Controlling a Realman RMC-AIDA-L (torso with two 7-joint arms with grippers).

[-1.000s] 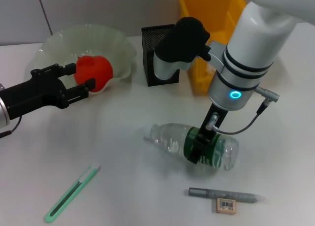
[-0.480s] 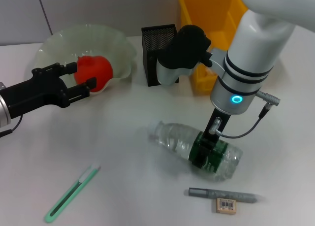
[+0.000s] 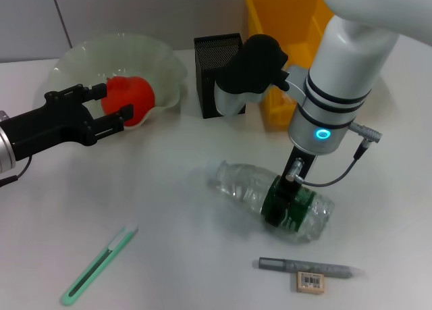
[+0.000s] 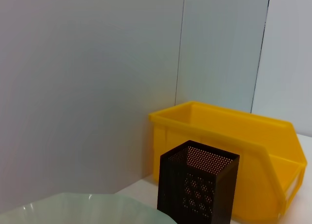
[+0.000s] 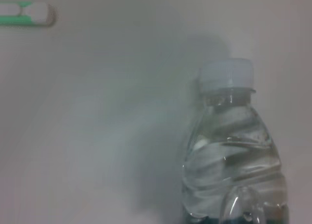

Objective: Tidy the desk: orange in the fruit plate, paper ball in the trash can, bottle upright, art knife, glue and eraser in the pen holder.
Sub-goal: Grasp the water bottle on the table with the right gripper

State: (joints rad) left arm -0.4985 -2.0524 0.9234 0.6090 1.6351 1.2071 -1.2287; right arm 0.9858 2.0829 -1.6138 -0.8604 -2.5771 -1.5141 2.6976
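Note:
A clear bottle (image 3: pixel 253 195) with a green label lies on its side on the white desk. My right gripper (image 3: pixel 281 205) is shut on its label end. The right wrist view shows its neck and white cap (image 5: pixel 226 76). The orange (image 3: pixel 131 99) is at the front of the pale green fruit plate (image 3: pixel 162 60), with my left gripper (image 3: pixel 111 102) right at it. A green art knife (image 3: pixel 98 268) lies front left. A grey glue stick (image 3: pixel 307 267) and an eraser (image 3: pixel 310 281) lie front right. The black mesh pen holder (image 3: pixel 212 50) stands at the back. No paper ball shows.
A yellow bin (image 3: pixel 287 16) stands behind the pen holder and my right arm. The left wrist view shows the bin (image 4: pixel 234 136), the pen holder (image 4: pixel 197 190) and the plate rim (image 4: pixel 87 209) before a grey wall. The art knife's tip (image 5: pixel 24 13) shows in the right wrist view.
My right gripper has shifted the bottle a little to the right, turning it slightly. The left arm and the orange have not moved.

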